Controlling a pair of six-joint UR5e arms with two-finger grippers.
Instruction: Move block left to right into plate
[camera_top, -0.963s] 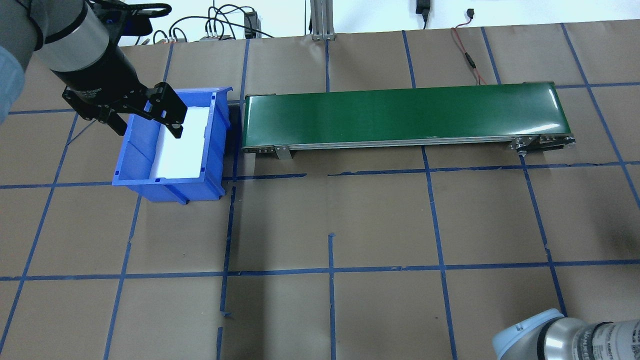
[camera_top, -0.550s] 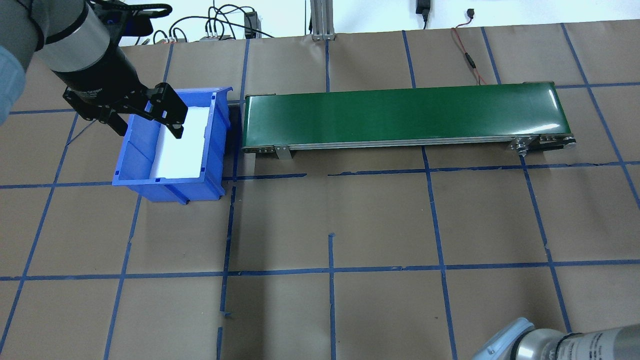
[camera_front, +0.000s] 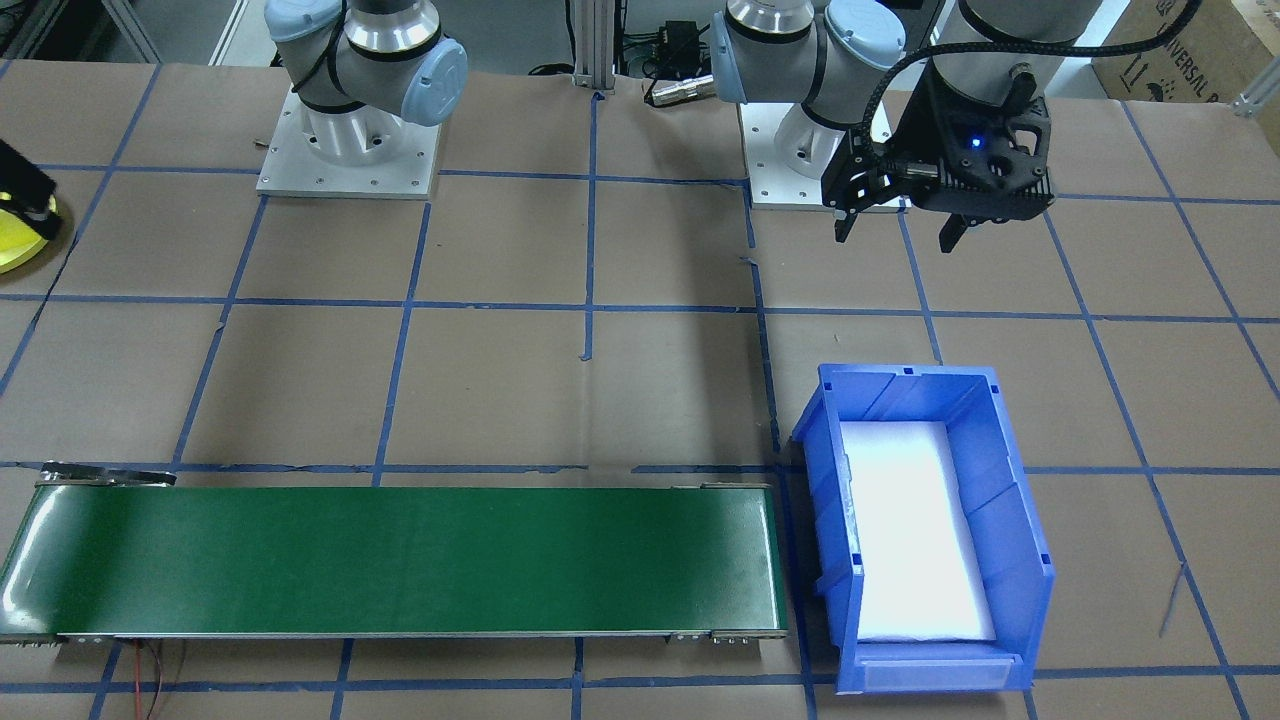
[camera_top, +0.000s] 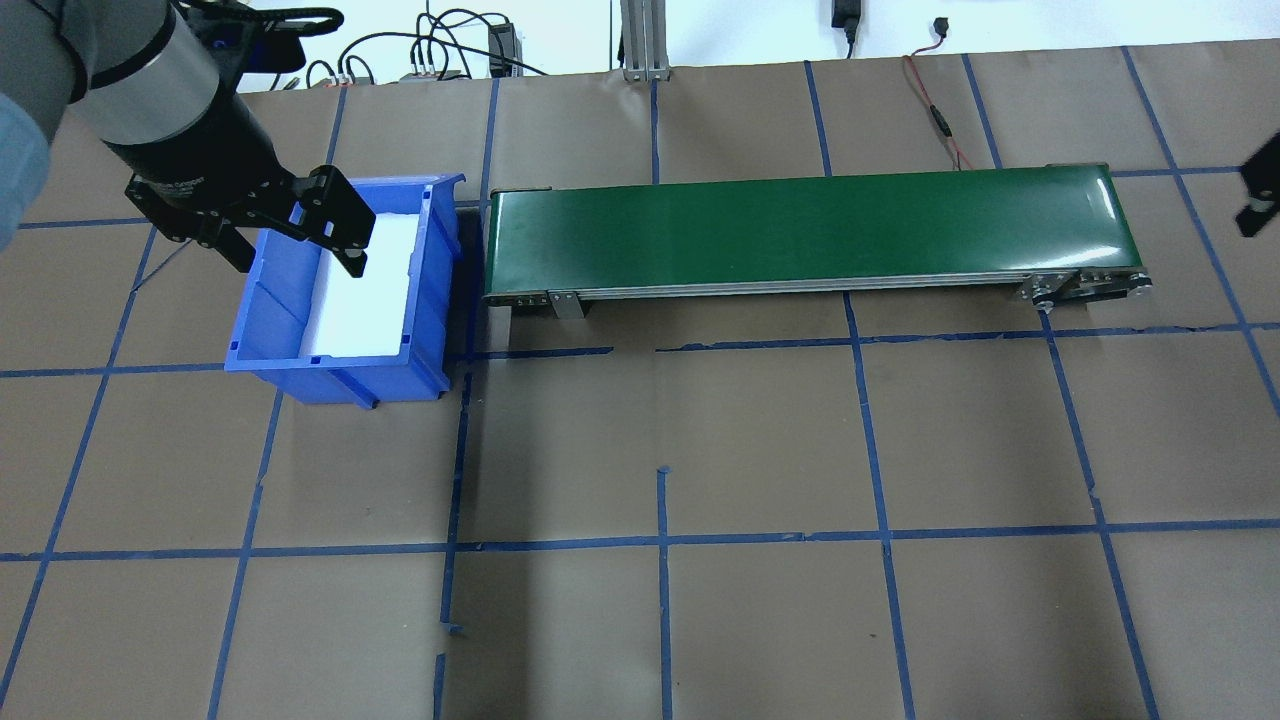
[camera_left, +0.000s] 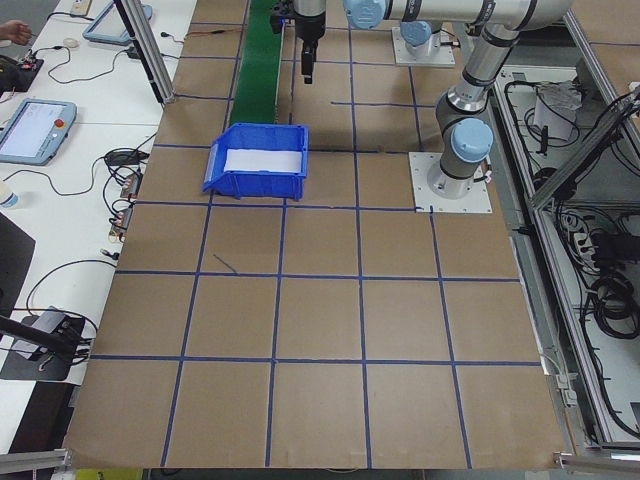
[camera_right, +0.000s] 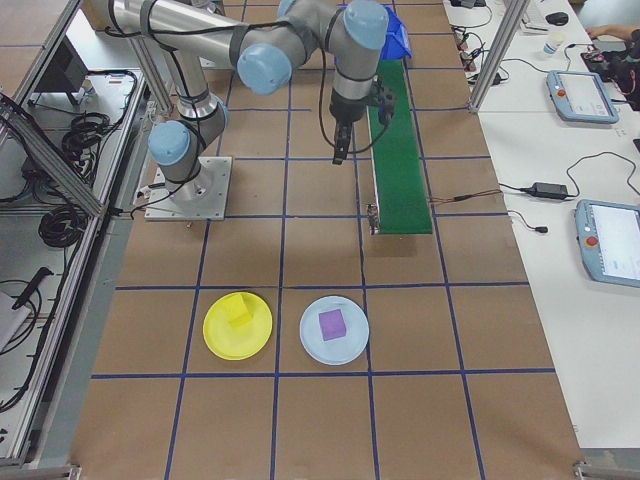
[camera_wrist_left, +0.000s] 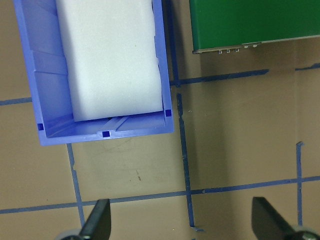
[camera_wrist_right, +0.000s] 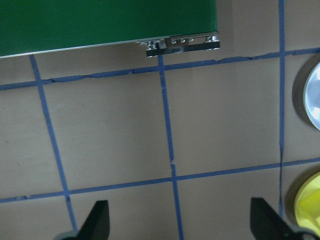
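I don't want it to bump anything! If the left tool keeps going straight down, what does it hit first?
Probably just the bare table. The left tool points straight down, open, with only brown paper and blue tape between its fingers. The bin sits off to one side, though height is hard to judge.

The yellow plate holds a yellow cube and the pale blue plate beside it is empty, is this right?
Not quite. The yellow plate does hold a yellow cube, but the pale blue plate beside it is not empty: a purple cube sits on it, as the exterior right view shows.
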